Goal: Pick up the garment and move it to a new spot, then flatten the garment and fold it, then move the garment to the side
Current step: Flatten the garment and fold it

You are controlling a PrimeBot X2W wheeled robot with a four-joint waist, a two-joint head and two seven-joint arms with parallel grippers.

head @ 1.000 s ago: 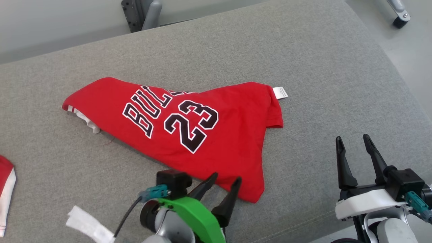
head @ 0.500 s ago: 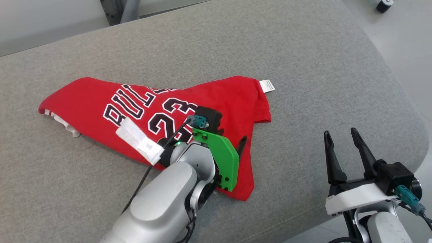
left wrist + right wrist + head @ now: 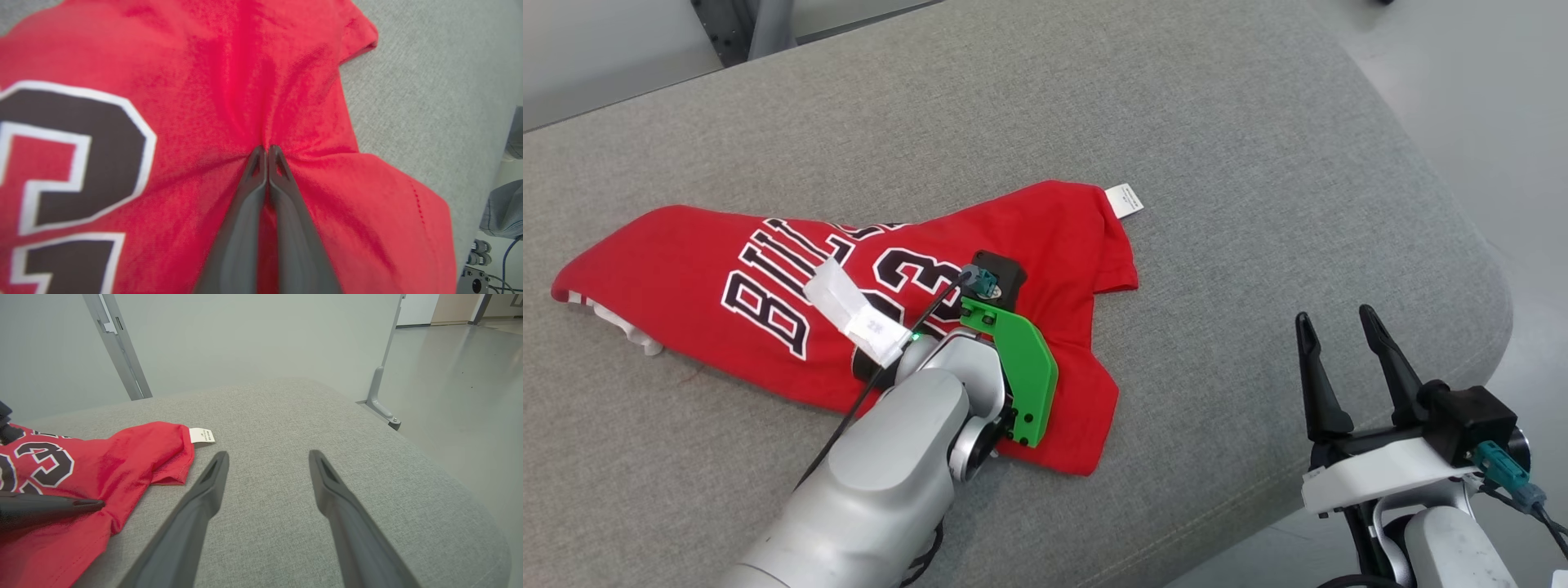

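clearly the left gripper pinches its fingers together on a fold of the red garment, which lies crumpled on the grey cushion; the right gripper hovers apart, fingers spread.

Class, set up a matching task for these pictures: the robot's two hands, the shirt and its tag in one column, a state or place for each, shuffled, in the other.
Column one:
1. left hand
2. right hand
3. shirt
4. tag

Column two:
a. white, at the shirt's far corner
b. open, holding nothing
c. shut on a pinch of red cloth
d. red, rumpled on the grey cushion

Pairs: 1-c, 2-b, 3-d, 4-a
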